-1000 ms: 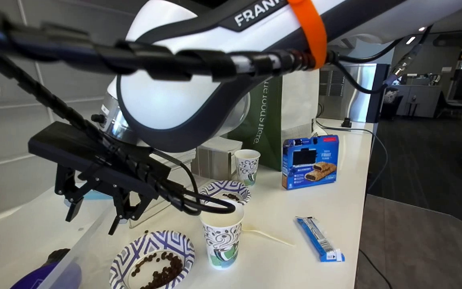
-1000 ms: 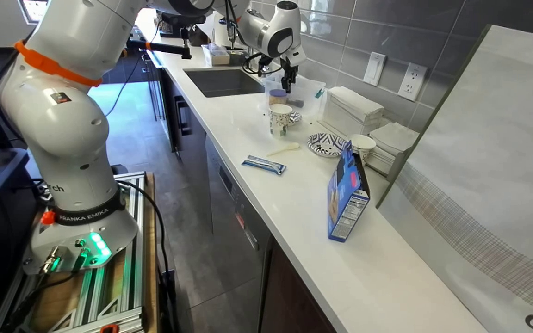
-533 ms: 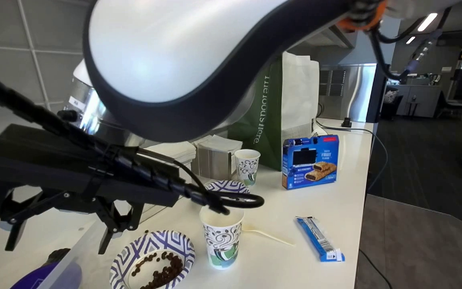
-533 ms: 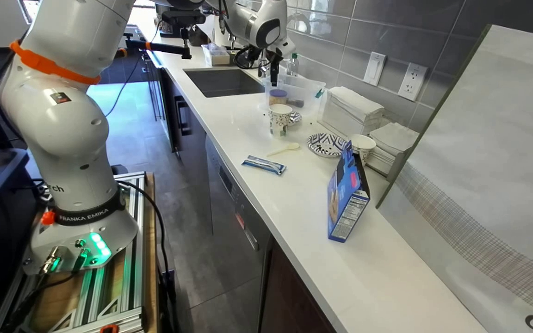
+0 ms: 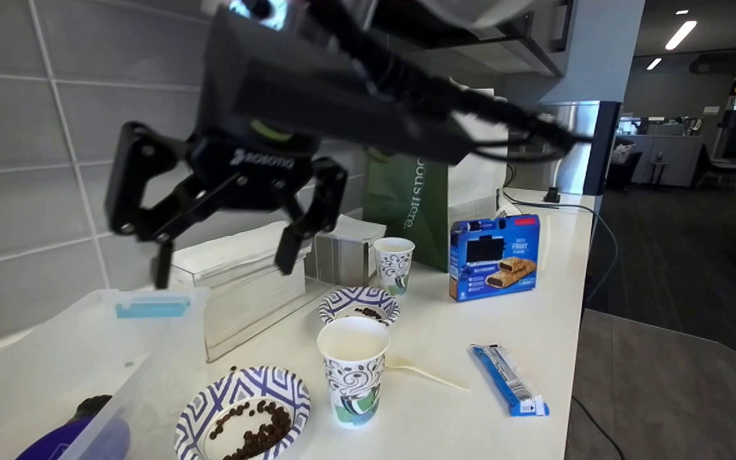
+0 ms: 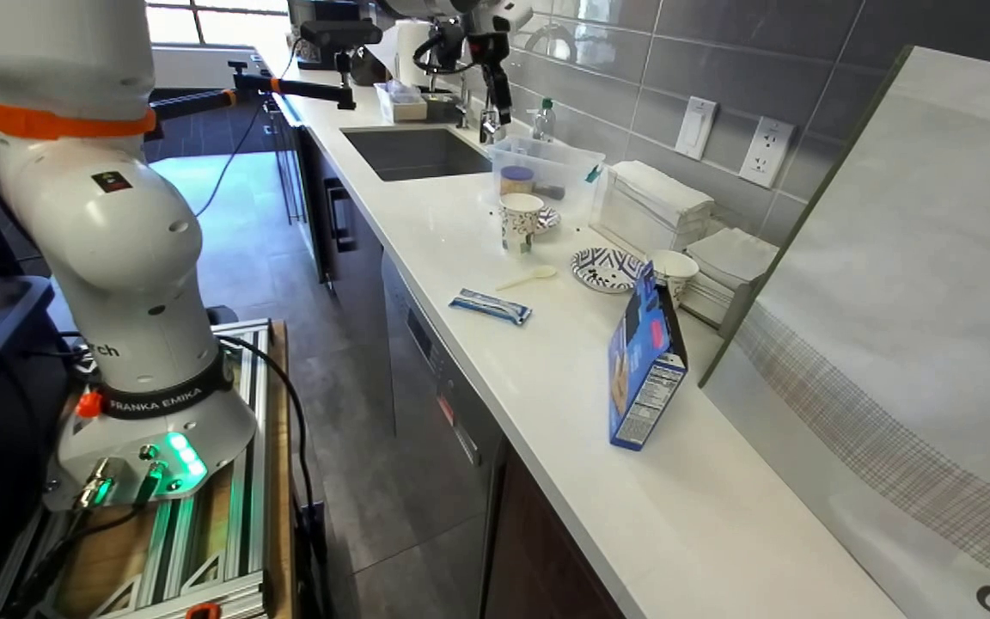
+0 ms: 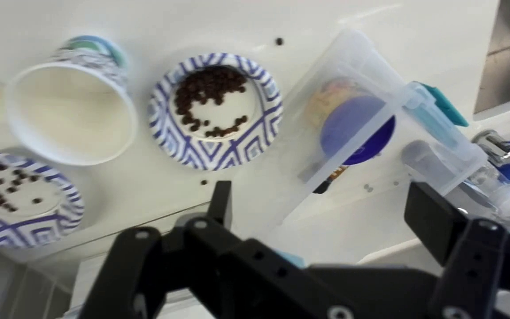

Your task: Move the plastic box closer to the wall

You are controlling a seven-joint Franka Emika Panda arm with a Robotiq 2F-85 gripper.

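Holds the gripper [image 5: 224, 278] with jaws spread wide, left of centre in an exterior view, higher than the box [image 5: 173, 361] lying at lower left near the wall [image 5: 4, 128]. Looks down, in the wrist view, on a tub [image 7: 357, 128] inside the box right of centre, a plate [image 7: 228, 110] at upper centre, a cup [image 7: 100, 66] at upper left.

Claw [image 5: 224, 275] aloft, jaws wide apart

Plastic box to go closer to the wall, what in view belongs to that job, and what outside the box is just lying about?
For the job:
plastic box
tiled wall
claw

Just lying about:
paper cups
patterned plates
pale spoon
wrapped bar
blue carton
white paper stacks
paper bag
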